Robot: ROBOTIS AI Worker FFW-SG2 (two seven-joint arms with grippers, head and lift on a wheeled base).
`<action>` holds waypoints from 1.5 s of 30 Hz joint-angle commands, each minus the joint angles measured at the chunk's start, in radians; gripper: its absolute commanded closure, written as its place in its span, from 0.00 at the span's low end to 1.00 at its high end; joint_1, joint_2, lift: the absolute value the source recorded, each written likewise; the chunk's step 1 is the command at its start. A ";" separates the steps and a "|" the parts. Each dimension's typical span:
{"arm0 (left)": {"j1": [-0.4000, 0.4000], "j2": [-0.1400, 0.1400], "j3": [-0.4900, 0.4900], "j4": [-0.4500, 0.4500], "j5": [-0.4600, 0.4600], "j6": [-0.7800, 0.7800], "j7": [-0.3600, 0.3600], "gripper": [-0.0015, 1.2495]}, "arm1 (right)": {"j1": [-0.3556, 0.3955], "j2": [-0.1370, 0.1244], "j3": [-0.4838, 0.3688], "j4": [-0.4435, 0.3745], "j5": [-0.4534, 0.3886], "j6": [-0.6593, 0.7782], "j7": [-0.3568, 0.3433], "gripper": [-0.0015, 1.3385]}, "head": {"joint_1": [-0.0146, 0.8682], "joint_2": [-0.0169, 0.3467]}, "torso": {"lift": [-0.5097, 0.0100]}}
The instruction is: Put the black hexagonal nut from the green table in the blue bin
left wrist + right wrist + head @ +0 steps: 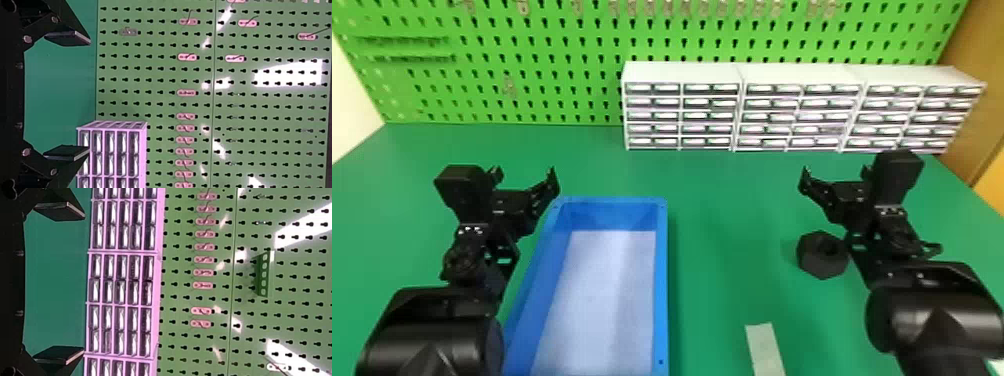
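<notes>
The black hexagonal nut (pixel 821 255) is fat and dark, with flat sides and a round hole. It sits on the green table (pixel 732 210), near the right gripper (pixel 832 177) and well apart from the blue bin (pixel 662 280). Both the right gripper and the left gripper (pixel 524 177) have their fingers spread wide with nothing between them. The right wrist view shows a little green rack (pixel 264 275) on the pegboard (pixel 250 337), which the head view does not.
</notes>
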 commanded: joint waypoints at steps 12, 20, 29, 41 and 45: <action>0.002 0.000 0.000 0.000 0.002 0.000 0.000 0.24 | 0.003 0.002 -0.003 0.000 -0.003 0.008 0.000 0.08 | 0.79 0.19 | 0.80; 0.003 0.000 0.000 0.000 0.002 0.000 0.000 0.24 | 0.003 0.002 -0.008 0.000 -0.003 0.012 0.000 0.08 | 0.79 0.19 | 0.80; 0.003 0.000 0.001 0.000 0.003 0.000 0.000 0.24 | -0.003 0.000 -0.015 -0.003 -0.005 0.045 0.014 0.08 | 0.79 0.19 | 0.80; 0.005 0.000 0.003 0.000 0.003 0.000 0.000 0.24 | -0.074 -0.025 -0.049 -0.017 0.033 0.279 0.106 0.08 | 0.79 0.19 | 0.80; 0.003 0.000 0.001 0.000 0.003 0.000 0.000 0.24 | -0.112 -0.043 -0.041 -0.021 0.055 0.393 0.123 0.08 | 0.79 0.19 | 0.80</action>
